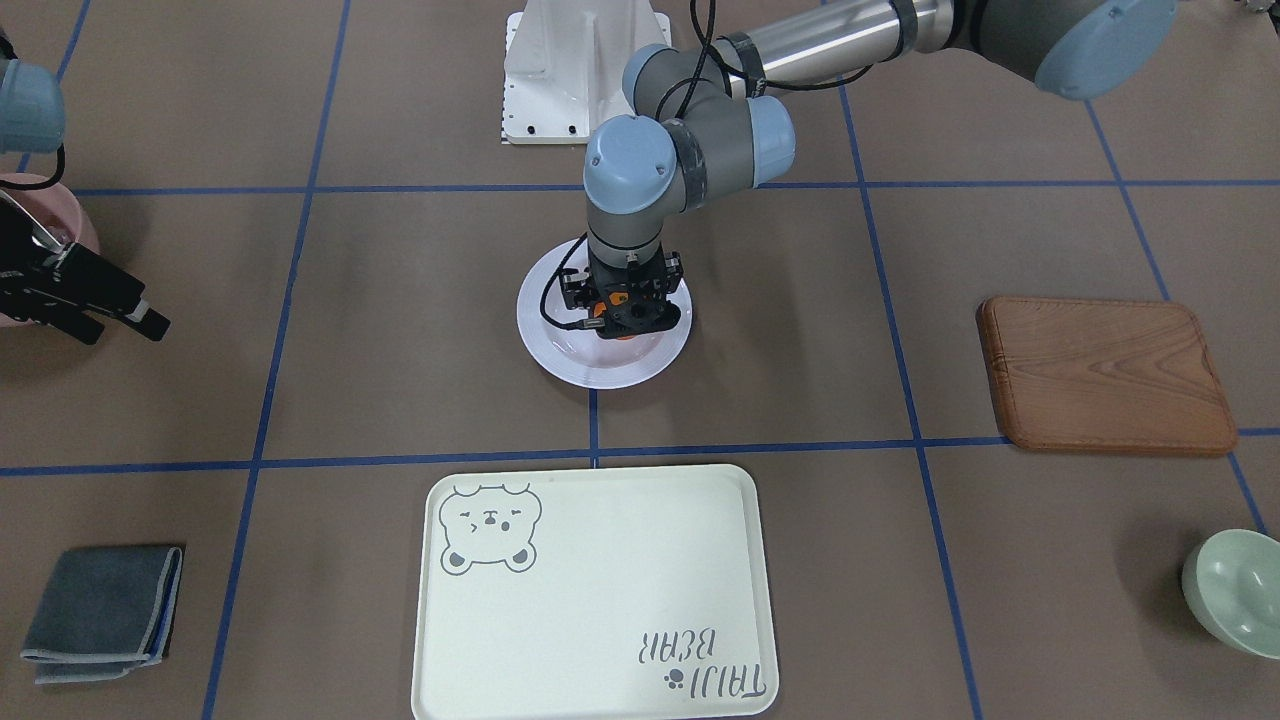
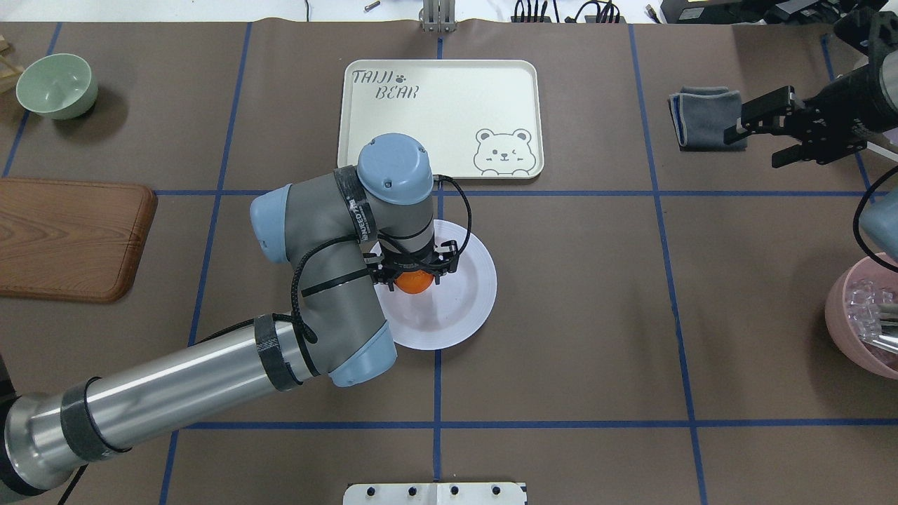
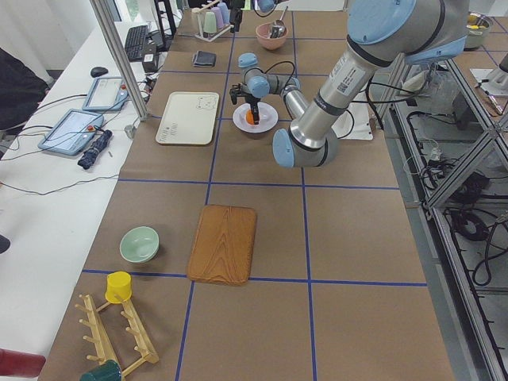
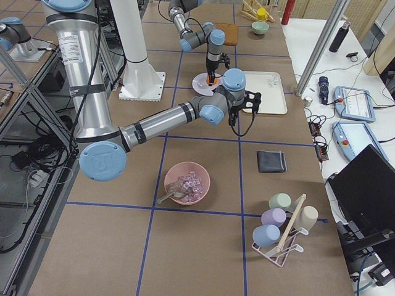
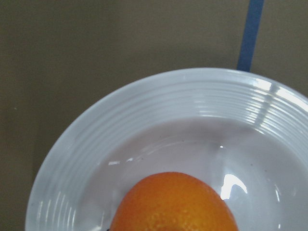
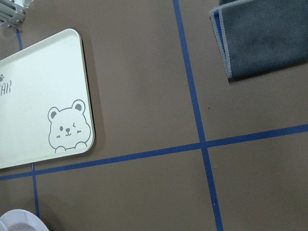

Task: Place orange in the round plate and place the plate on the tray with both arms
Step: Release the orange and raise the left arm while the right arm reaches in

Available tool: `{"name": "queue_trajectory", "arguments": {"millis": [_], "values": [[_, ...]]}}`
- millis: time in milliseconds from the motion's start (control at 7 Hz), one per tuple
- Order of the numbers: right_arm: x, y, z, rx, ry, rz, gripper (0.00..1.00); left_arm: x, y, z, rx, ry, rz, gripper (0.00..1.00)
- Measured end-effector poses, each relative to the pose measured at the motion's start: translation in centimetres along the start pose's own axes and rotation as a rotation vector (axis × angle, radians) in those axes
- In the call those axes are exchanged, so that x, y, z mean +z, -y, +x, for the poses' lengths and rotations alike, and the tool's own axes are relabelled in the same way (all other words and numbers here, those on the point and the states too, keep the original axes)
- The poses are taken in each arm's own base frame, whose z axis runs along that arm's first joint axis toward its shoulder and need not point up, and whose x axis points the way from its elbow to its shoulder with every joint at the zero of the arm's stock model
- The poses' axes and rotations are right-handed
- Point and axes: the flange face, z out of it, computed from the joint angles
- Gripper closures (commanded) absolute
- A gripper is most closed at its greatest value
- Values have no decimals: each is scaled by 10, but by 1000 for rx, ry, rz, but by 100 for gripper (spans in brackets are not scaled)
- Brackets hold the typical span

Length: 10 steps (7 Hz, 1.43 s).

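Checking progress, I find the tray holds nothing and the round plate sits on the table, well apart from it. My left gripper is opening, releasing the orange onto the plate's centre. My right gripper is spread, empty. I judge step 1 of 2 nearly done.

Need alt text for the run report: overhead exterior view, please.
The left hand releases the orange at the centre of the white plate, mid-table. The tray lies beyond the plate, apart from it; the right hand hangs open at far right by a grey cloth. A wooden board and a green bowl sit at left, a pink bowl at right.
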Motion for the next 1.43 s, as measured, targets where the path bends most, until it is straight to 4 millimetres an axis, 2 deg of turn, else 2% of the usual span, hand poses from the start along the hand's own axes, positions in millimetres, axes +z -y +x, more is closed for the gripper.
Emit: {"name": "queue_trajectory", "arguments": {"millis": [286,429,571,714,857,1000,1143,1286,1429], "values": [[7,-4,-5,-5,2,-13,0,-5,0,-3,12,-4,31,1],[12,-7,-10,-10,3,-24,0,-17,2,-13,15,-20,55,1],[21,-13,-23,-11,8,-36,0,-44,16,-30,10,-46,88,1],[39,-23,-47,1,15,-43,0,-79,49,-59,19,-64,135,1],[65,-40,-78,24,30,-27,0,-117,95,-105,50,-62,197,1],[96,-61,-102,46,72,1,0,-148,142,-162,91,-32,260,1],[126,-84,-117,76,139,20,0,-174,182,-224,146,15,311,1],[155,-109,-127,110,214,33,0,-198,214,-279,168,57,352,1],[180,-133,-132,129,277,44,0,-213,232,-314,163,86,375,1]]}}
